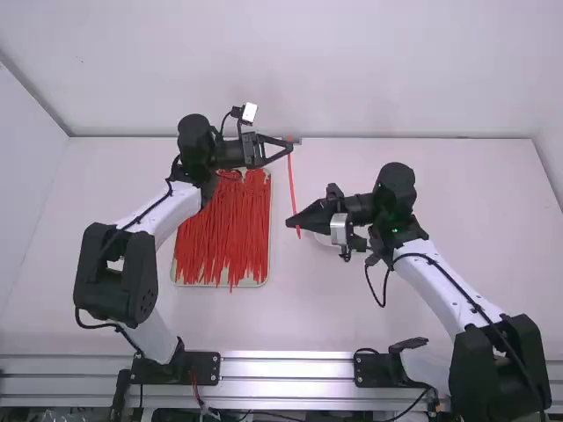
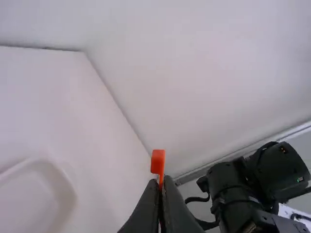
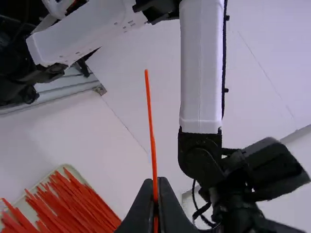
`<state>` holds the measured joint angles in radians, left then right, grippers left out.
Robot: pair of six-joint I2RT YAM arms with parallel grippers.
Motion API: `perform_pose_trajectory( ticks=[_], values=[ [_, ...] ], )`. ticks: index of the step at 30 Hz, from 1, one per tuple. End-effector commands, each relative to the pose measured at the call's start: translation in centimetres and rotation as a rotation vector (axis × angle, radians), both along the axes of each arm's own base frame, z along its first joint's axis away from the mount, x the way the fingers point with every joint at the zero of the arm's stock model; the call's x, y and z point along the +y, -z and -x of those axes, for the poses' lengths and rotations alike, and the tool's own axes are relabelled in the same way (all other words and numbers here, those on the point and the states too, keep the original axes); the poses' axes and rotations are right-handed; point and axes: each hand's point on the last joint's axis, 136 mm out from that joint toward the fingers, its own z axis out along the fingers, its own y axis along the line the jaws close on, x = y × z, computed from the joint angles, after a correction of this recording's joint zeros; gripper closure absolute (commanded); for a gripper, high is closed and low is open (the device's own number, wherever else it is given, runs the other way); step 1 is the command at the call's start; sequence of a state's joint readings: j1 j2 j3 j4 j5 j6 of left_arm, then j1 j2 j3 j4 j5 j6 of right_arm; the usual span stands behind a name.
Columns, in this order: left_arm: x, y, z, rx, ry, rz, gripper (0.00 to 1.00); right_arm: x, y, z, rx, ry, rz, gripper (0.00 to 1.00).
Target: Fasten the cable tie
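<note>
1. Above the desk (image 1: 440,185), just off the tray's (image 1: 267,264) 3 o'clock side, I see the red cable tie (image 1: 293,189) strung between both arms' jaws.
2. Its long axis runs nearly 12 to 6 o'clock in my high view, the near end drifting a touch toward 5.
3. On the 12 o'clock end the left jaws are pressed together, with the square head (image 2: 157,161) poking just past them.
4. Close to its 6 o'clock tail the right jaws pinch the strap.
5. On the tray, loose red ties (image 1: 224,233) lie heaped, mostly running 12 to 6.
</note>
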<state>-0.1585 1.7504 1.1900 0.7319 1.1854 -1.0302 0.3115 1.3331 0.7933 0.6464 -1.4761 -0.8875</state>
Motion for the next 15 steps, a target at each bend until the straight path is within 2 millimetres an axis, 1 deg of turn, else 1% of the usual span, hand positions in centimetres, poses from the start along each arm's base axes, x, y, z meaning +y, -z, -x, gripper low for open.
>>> perform_pose_trajectory(
  ticks=[1,3,5,7,9,11,15],
  values=[
    [0.9,-0.2,-0.5,-0.028,-0.034,-0.002,0.98,0.2,0.3,0.5,0.129,-0.025,0.033,1.0],
    [0.7,-0.2,-0.4,-0.029,-0.031,-0.004,0.98,0.2,0.3,0.5,0.164,-0.021,0.041,1.0],
    [0.7,0.1,-0.5,-0.029,-0.033,-0.012,0.98,0.1,0.3,0.4,0.243,-0.019,0.061,1.0],
    [0.7,0.3,-0.5,-0.029,-0.035,-0.018,0.98,0.1,0.3,0.4,0.285,-0.019,0.071,1.0],
    [0.7,0.5,-0.5,-0.027,-0.036,-0.023,0.98,0.1,0.4,0.4,0.29,-0.016,0.072,1.0],
    [0.7,0.5,-0.5,-0.034,-0.033,-0.024,0.98,0.2,0.4,-0.1,0.284,0.01,0.067,1.0],
    [0.7,0.5,-0.5,-0.034,-0.032,-0.024,0.98,0.6,0.7,-1.8,0.308,0.112,0.062,1.0]
  ],
)
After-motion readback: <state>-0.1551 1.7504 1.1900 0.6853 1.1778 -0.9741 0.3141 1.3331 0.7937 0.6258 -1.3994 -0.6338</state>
